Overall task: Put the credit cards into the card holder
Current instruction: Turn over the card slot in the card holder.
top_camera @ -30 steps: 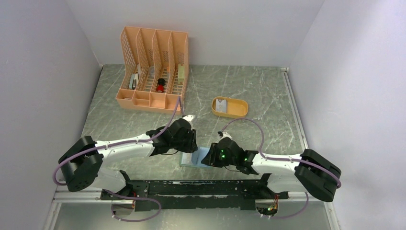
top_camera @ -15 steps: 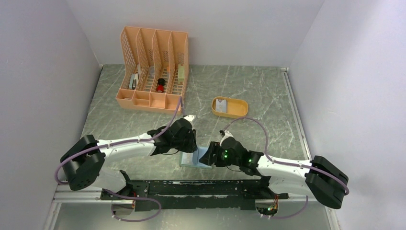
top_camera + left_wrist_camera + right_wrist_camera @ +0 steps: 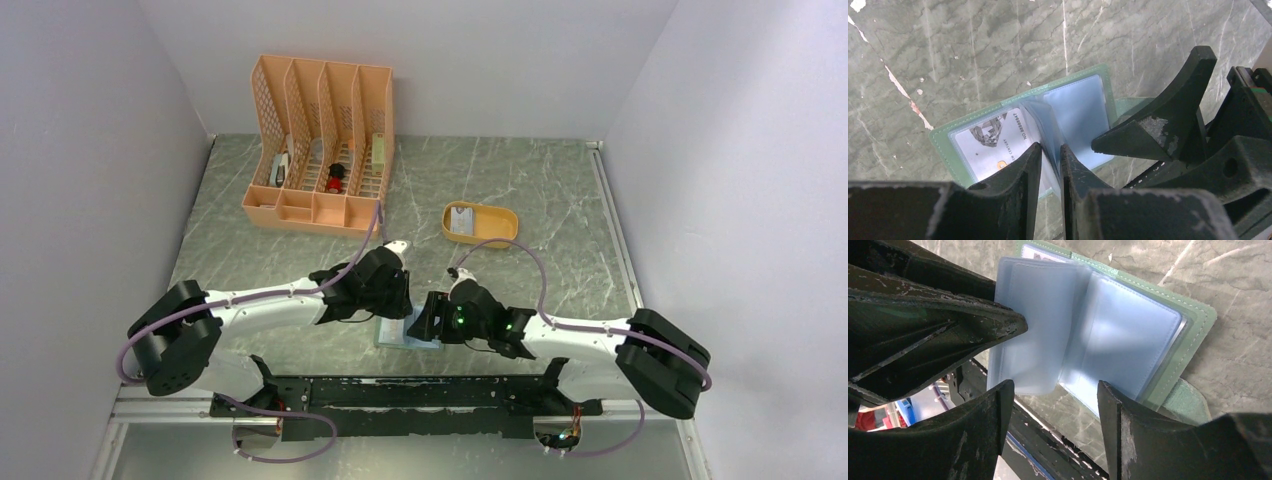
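The sage-green card holder (image 3: 393,334) lies open on the marble near the front edge, between both grippers. One credit card (image 3: 985,137), pale with dark print, sits inside its left clear sleeve. A middle clear sleeve (image 3: 1033,325) stands lifted, and my left gripper (image 3: 1050,150) is shut on its lower edge. My right gripper (image 3: 1053,397) hangs open over the holder's near edge (image 3: 1198,320), nothing between its fingers; one of its fingers (image 3: 1153,132) rests over the right-hand sleeve. Another credit card (image 3: 461,222) lies in the mustard-yellow tray (image 3: 508,234).
A peach lattice desk organizer (image 3: 320,150) with small items stands at the back left. The black mounting rail (image 3: 420,395) runs just in front of the card holder. Pale grey walls close in on three sides.
My right gripper has opened wide and moved only slightly, still over the card holder. My left gripper has tightened a little on the clear sleeve and stayed in place.
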You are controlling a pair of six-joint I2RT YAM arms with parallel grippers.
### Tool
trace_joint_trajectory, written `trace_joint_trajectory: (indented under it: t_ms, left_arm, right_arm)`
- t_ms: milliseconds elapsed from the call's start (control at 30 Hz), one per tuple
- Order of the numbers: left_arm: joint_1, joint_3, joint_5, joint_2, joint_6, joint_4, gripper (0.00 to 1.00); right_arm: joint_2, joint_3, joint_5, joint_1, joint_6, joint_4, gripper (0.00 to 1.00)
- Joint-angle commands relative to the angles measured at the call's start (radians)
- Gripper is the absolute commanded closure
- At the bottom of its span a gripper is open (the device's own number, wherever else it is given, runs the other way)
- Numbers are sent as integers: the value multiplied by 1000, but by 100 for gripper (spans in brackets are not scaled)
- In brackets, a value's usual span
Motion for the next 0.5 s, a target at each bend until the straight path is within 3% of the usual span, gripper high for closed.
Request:
trace_joint_trajectory:
  t_ms: [0, 467]
  left_arm:
    - [-10, 28, 25, 10, 9, 23, 75]
    - [-14, 31, 37, 31, 14, 35, 76]
  right_arm:
    - [17, 28, 1, 6, 3, 33, 34]
    - [-6, 39, 22, 15, 5, 34, 30]
